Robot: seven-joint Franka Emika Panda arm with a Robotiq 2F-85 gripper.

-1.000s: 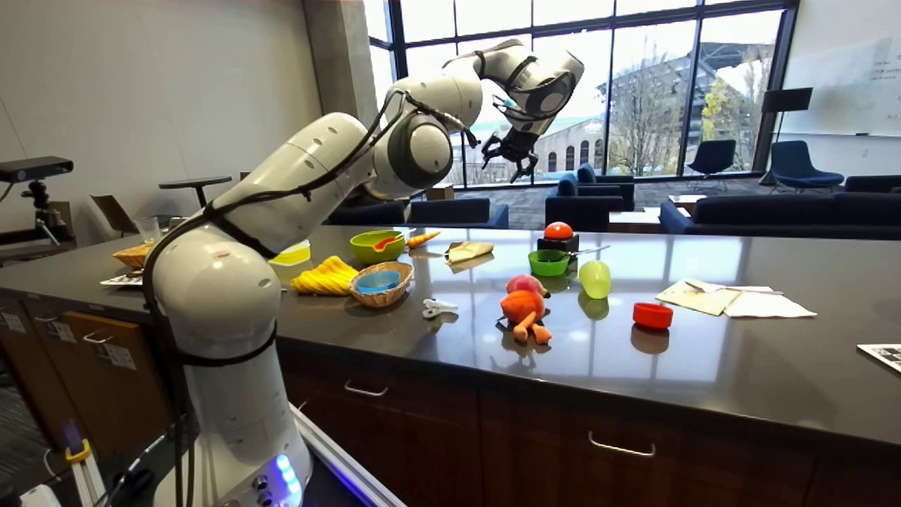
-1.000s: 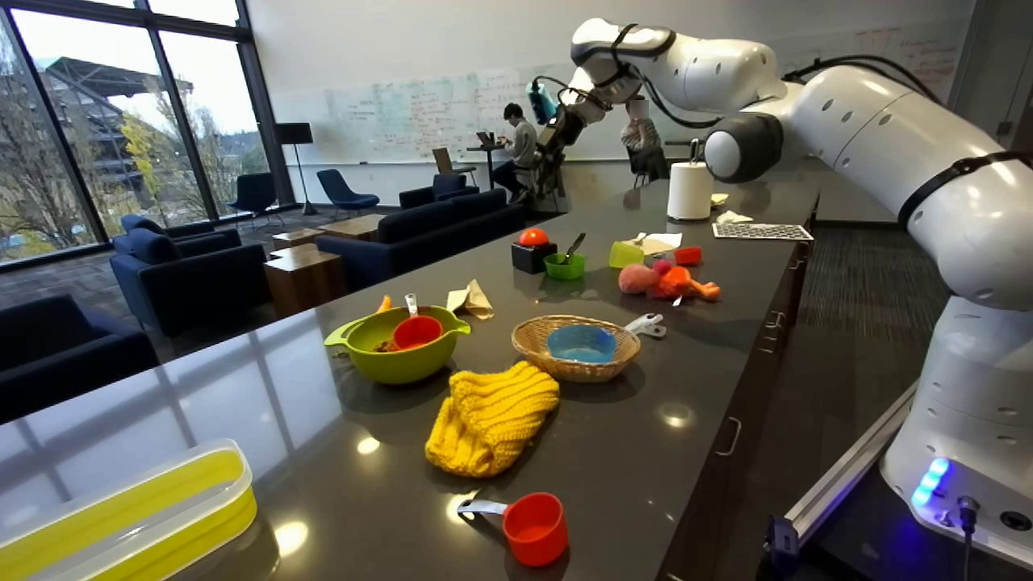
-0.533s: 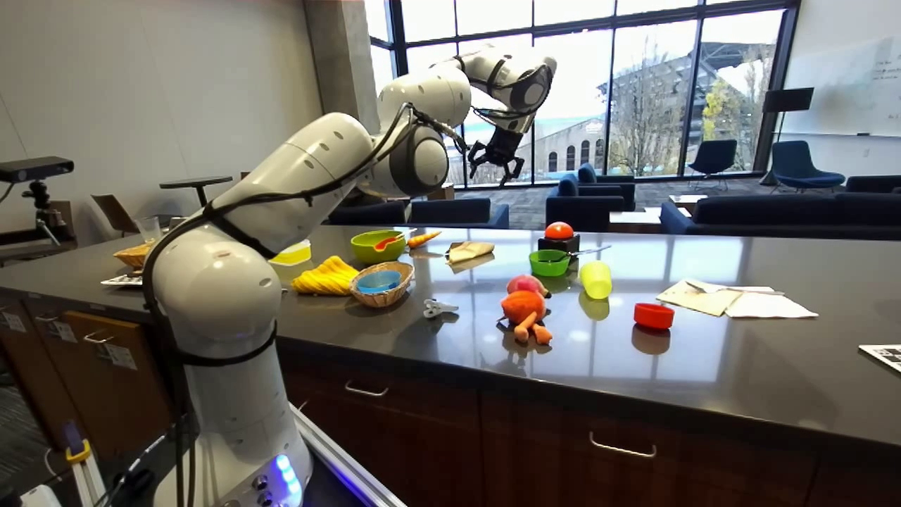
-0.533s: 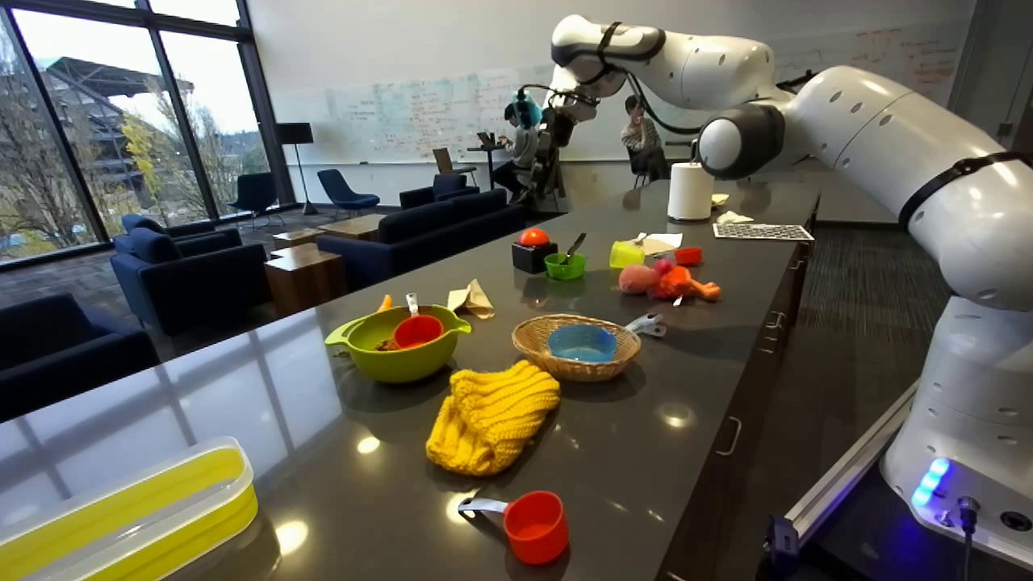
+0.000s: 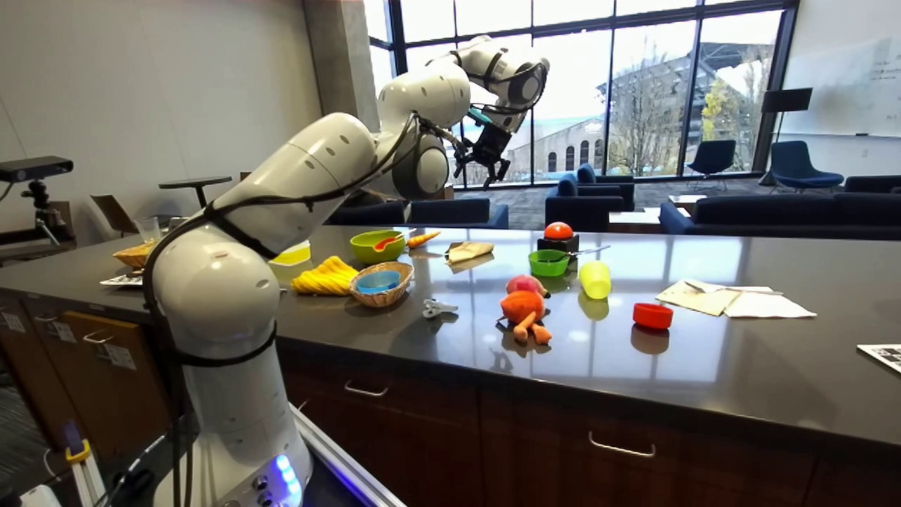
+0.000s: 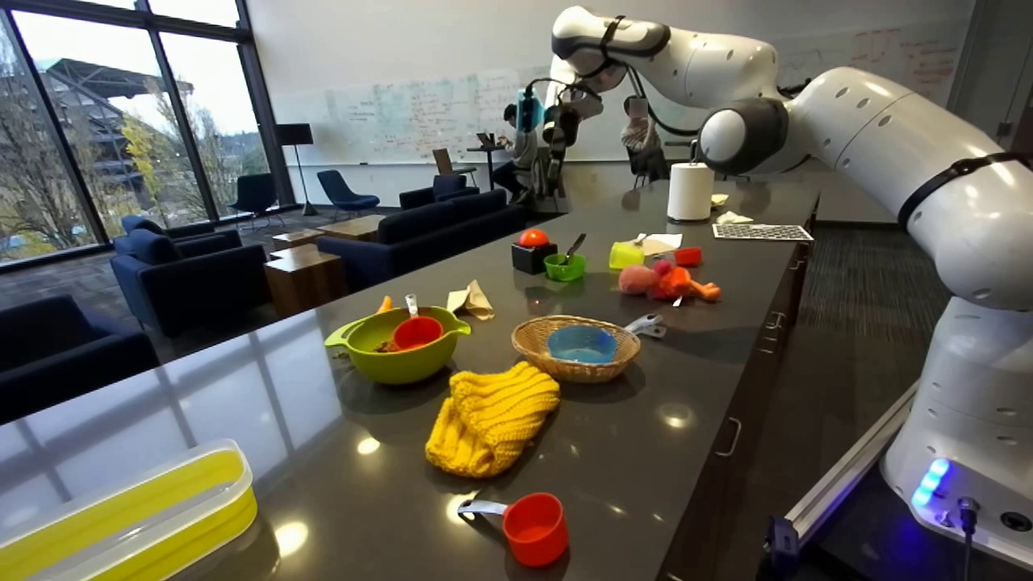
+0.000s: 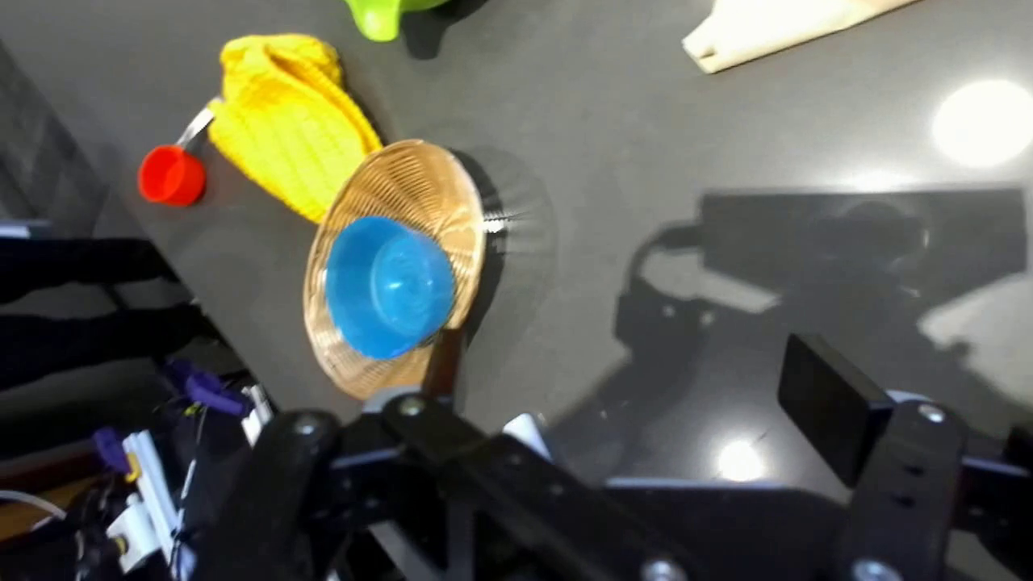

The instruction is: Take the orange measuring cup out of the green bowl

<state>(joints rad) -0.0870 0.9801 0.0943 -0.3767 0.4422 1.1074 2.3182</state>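
- We take our sides from an exterior view, where the yellow container (image 6: 133,516) is cut off by the frame, toward the unseen near-left corner of the table (image 6: 629,472).
- Near the left edge stands the green bowl (image 6: 395,367), upright, its spout (image 6: 461,328) toward the right edge.
- Inside it sits the orange measuring cup (image 6: 417,332), reddish from here. We judge it propped: cup end low, handle (image 6: 412,304) rising past the rim and probably leaning on it, so likely our best place to grip.
- That handle points up and outward, toward the left edge and the far edge; the long axis slants down from there into the bowl, oblique to the right edge.
- Rightward lies the yellow knitted cloth (image 6: 492,421) and, nearer, a second measuring cup (image 6: 537,528), red, close to the right edge; we should not mistake it for ours.
- Over the table, well apart from the bowl, is the end effector (image 7: 633,385): jaws spread wide, nothing between them. We suppose it is held high to clear the rims.
- Just beyond the cloth, toward the right edge, the wicker basket (image 6: 577,373) holds the blue cup (image 6: 581,344), presumably to keep it from rolling.
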